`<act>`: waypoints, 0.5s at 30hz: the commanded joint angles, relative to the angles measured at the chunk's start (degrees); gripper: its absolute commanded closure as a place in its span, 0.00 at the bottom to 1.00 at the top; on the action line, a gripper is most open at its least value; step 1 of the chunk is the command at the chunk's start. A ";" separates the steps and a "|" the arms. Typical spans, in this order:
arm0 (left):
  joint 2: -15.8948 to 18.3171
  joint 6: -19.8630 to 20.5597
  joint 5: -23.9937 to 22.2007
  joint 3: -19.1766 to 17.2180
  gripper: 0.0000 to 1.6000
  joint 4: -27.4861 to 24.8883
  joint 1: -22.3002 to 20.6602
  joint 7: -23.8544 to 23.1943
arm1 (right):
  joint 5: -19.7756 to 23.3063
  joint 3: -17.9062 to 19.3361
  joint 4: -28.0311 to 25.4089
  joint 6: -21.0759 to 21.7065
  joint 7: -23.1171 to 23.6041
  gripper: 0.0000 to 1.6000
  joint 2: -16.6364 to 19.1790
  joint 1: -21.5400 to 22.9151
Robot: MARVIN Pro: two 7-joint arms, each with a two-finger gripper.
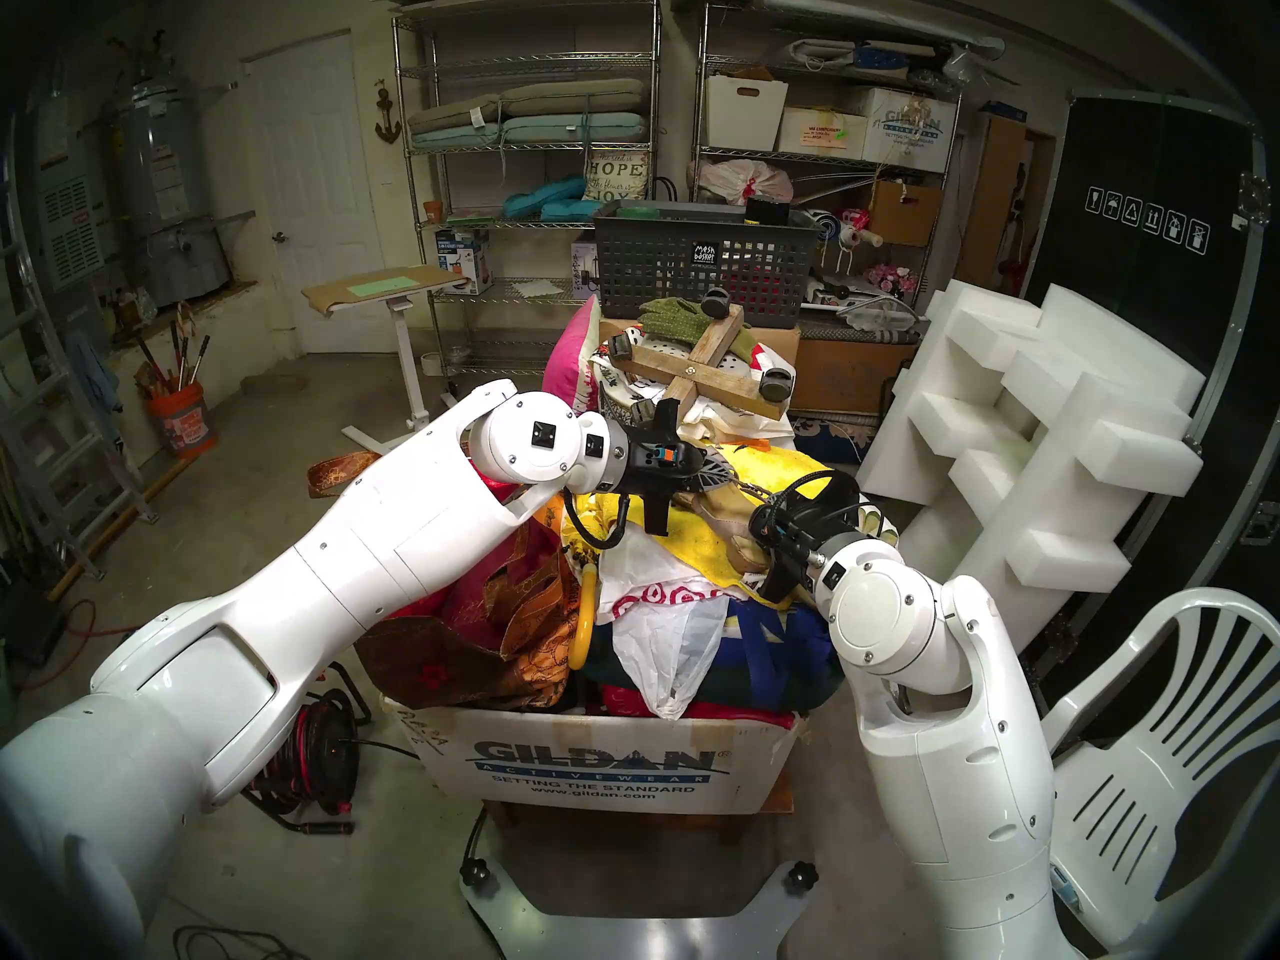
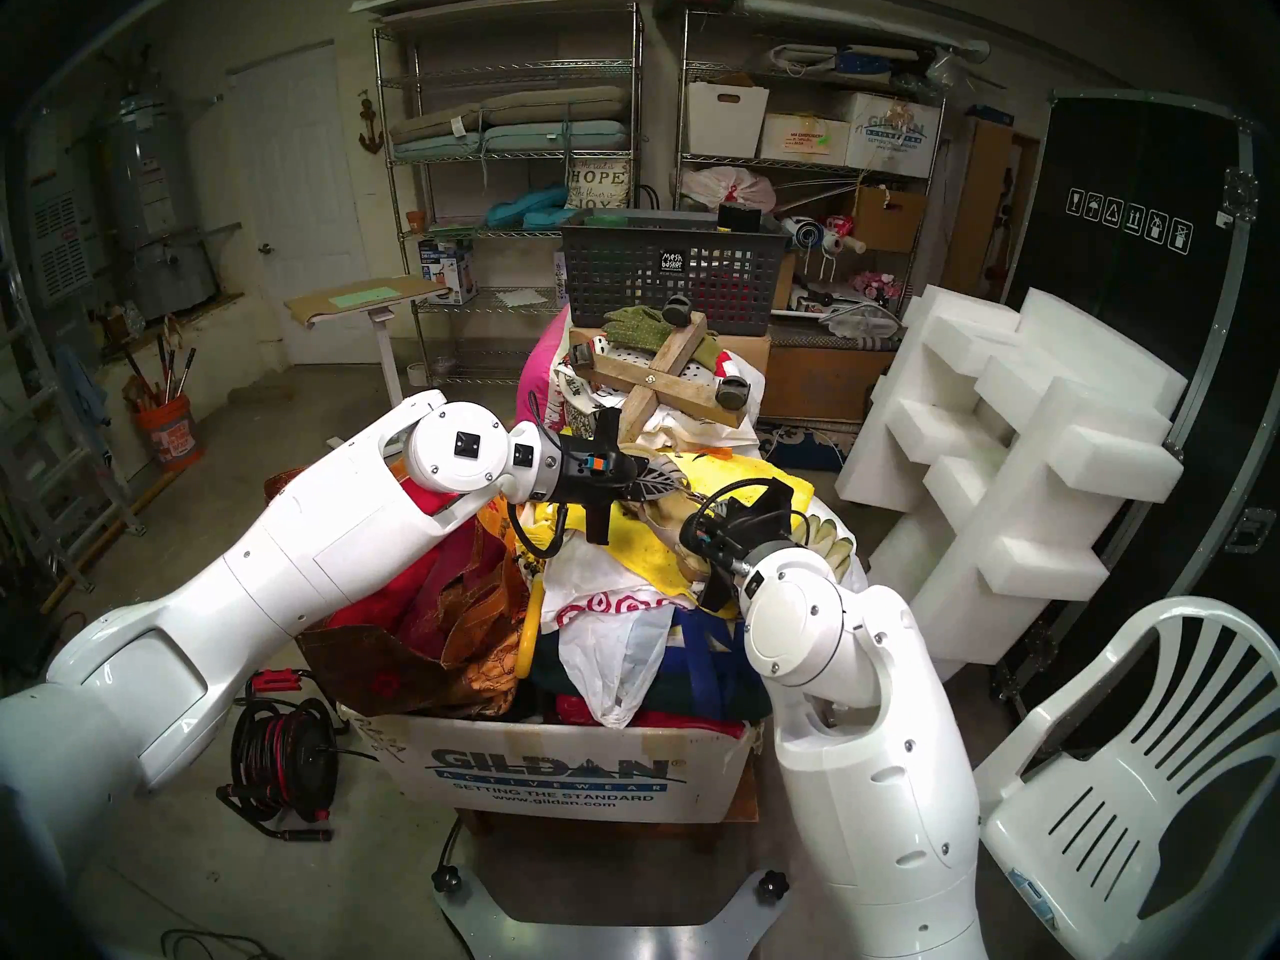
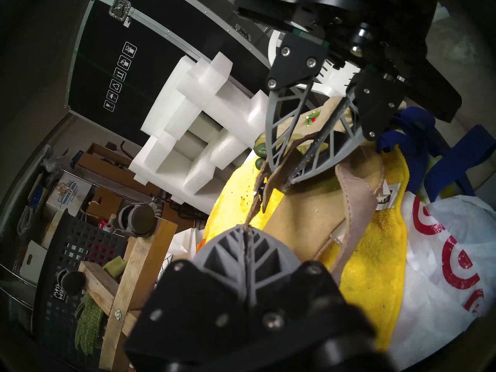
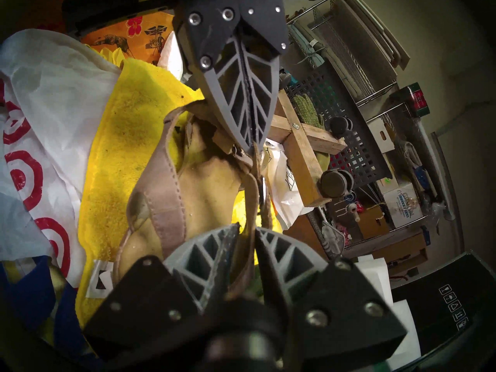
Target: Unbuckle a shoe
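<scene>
Two grippers work the sandal, which lies on a yellow towel. Left gripper fingers clenched on the thin strap end; right gripper part open around the strap nr the buckle. Light shoe, stiff sole, floppy strap — best gripped close to the buckle.

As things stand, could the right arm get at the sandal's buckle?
Probably not freely: the right gripper is part open around the ankle strap just below the buckle, and the left gripper pinches the strap end above it.
</scene>
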 commanded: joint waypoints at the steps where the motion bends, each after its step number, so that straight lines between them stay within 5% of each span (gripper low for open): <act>1: 0.96 0.06 -0.53 -0.57 1.00 -2.27 -0.16 -0.58 | 0.24 -0.27 -0.68 -0.21 -1.18 0.53 -0.99 1.40; 15: 1.40 0.03 -0.75 -0.51 1.00 -2.90 0.22 -1.03 | 0.44 0.12 -1.03 0.08 -1.30 0.55 -0.85 1.24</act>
